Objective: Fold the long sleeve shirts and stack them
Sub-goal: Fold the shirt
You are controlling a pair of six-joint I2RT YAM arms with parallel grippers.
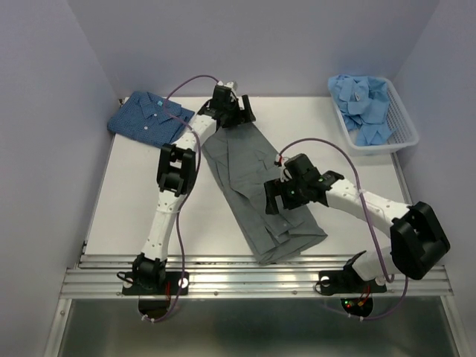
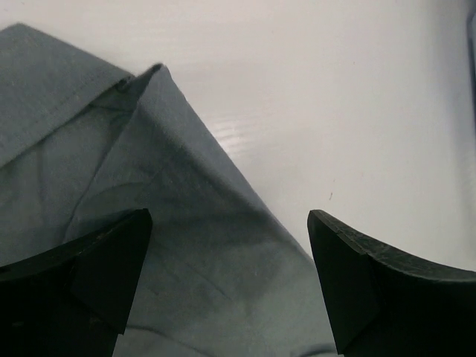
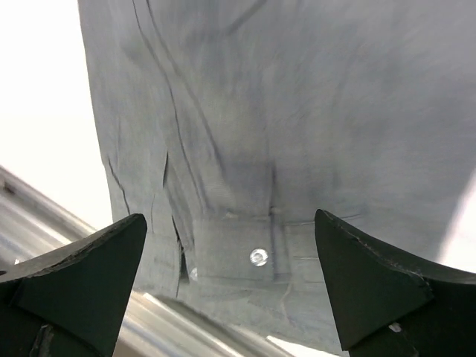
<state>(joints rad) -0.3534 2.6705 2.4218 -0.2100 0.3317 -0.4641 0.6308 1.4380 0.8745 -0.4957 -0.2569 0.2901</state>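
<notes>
Black fingers [image 2: 97, 260] of the left gripper [image 2: 228, 216] stand spread wide with nothing between them. They hang over the far end of the grey shirt [image 1: 238, 171], one finger above the cloth and the other above bare table [image 2: 357, 111]. A folded corner of the shirt peaks just ahead of them. Whether the fingers touch the cloth I cannot tell.

The right gripper [image 3: 230, 217] is just as wide apart and also empty. It hovers above the near half of the same shirt. Below the gap between its fingers lies a sleeve cuff [image 3: 234, 256] with a pale button [image 3: 259, 256]. Beyond the cuff, on the left of the wrist view, runs the metal rail [image 3: 44, 201] at the table's near edge.

From above, the grey shirt lies as a long folded strip across the middle of the table. It slants from the far centre down to the near edge, where its end is bunched in loose folds.

A blue patterned shirt [image 1: 147, 119] lies folded in the far left corner, apart from the grey one. At the far right a white basket [image 1: 405, 130] holds a heap of light blue shirts [image 1: 364, 104].
</notes>
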